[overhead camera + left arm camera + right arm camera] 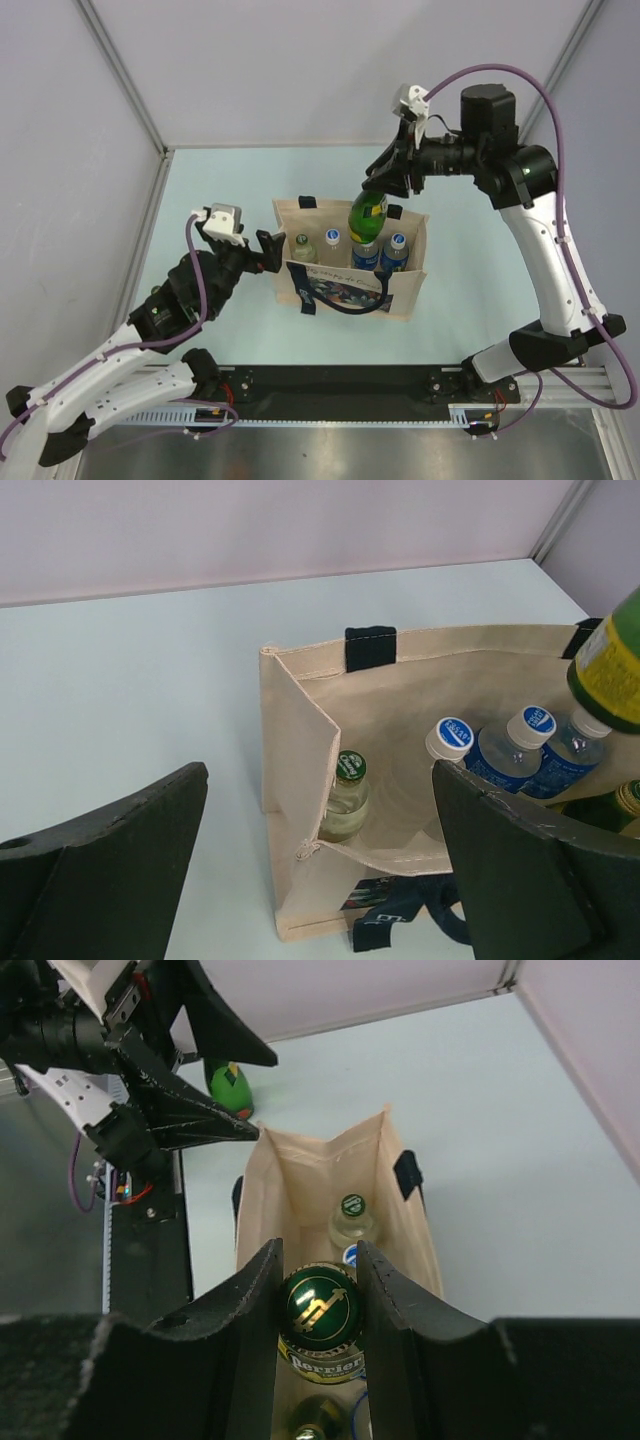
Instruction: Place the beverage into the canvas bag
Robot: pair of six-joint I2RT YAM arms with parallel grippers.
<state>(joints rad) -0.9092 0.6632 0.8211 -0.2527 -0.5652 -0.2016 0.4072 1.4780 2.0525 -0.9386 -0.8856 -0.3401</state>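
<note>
One green bottle, neck up, base toward canvas bag, clamped in right gripper, left gripper splayed

The one word that can be read is "perrier", in green letters on the yellow band of the green bottle, seen from the right wrist. Its cap bears a gold emblem with no legible letters. From the left wrist, the same bottle's yellow label shows only blurred small print. Two white caps carry round blue stickers with white lettering too small to read. The small bottle has a green cap with a pale mark that cannot be made out. The print panel on the bag shows no readable text.
</note>
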